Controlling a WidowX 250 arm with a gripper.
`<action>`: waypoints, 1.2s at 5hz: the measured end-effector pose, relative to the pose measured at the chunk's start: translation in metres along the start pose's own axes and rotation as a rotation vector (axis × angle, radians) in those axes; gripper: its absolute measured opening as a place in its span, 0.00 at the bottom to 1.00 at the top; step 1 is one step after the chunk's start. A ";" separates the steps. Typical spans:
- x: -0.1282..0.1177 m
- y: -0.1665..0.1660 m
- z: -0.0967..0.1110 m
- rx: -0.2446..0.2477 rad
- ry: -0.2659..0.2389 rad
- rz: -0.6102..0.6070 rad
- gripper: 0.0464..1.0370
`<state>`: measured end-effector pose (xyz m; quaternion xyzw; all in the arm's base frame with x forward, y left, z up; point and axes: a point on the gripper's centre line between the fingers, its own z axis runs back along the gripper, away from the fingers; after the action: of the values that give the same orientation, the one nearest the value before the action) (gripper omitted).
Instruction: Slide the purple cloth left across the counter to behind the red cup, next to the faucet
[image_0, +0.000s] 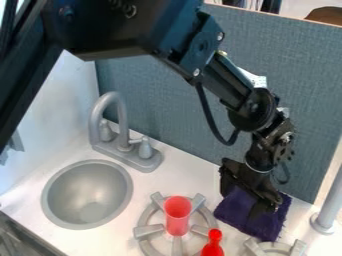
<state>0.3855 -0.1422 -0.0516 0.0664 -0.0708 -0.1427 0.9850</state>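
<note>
The black gripper (243, 202) hangs low at the right of the counter, open, with its two fingers apart over a dark purple cloth (230, 211). Purple fabric shows between and around the fingers. The cloth lies nearly flat on the white counter, close to the grey panel behind. Whether the fingertips press into it, I cannot tell.
Left of the cloth, a red cup (178, 215) stands on a grey burner (144, 231), with a red bottle-shaped object (212, 244) nearby. Further left are a round sink (87, 194) and a faucet (122, 125). A grey post (328, 207) rises at the right.
</note>
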 end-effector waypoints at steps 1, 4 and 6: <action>-0.011 -0.002 -0.017 0.005 0.047 -0.007 0.97; 0.008 -0.007 -0.019 -0.017 0.018 -0.013 0.97; 0.020 -0.014 -0.041 -0.032 0.020 -0.031 0.97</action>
<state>0.4075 -0.1571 -0.0915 0.0532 -0.0576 -0.1582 0.9843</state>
